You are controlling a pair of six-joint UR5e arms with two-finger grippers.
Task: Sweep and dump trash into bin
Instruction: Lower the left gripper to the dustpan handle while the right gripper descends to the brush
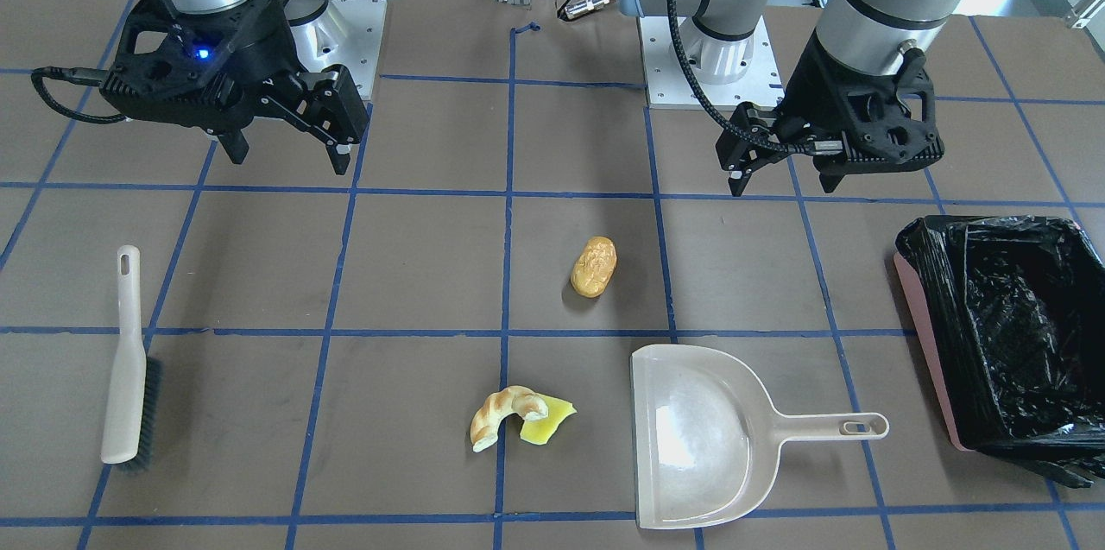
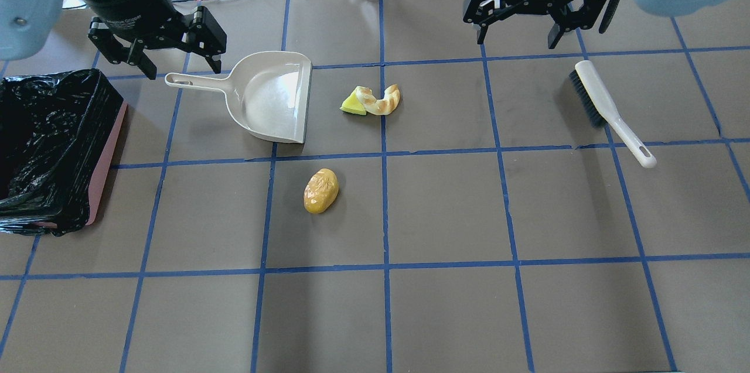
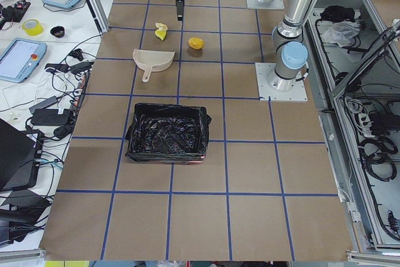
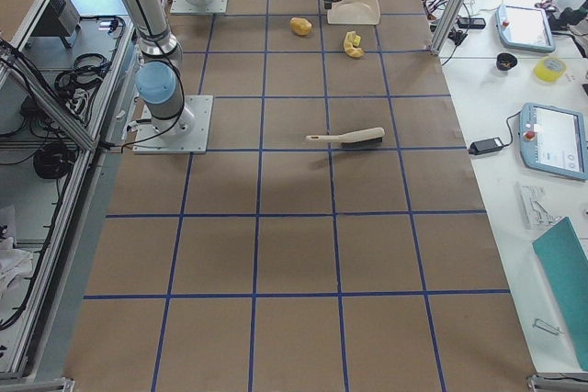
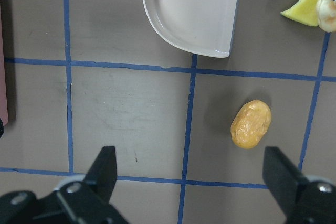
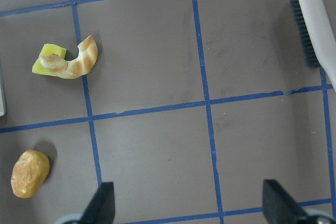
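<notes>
Golden oval (image 2: 321, 191), where?
– Mid-table (image 2: 445, 215), apart from croissant (image 2: 384, 101) touching wedge (image 2: 351, 105) near dustpan (image 2: 275, 98). Pink bin (image 2: 107, 156) far left. My left gripper (image 1: 784, 184) and right gripper (image 1: 289, 160) both spread, empty.

This is a robotics lab. Two robot arms stand on metal plates (image 3: 265, 92) bolted to a brown table (image 2: 445, 209) gridded with blue tape (image 2: 384, 215). At the left of the exterior left view, a white bench (image 3: 44, 45) carries teach pendants (image 3: 22, 59), a yellow tape roll (image 3: 32, 27) and loose cables.
</notes>
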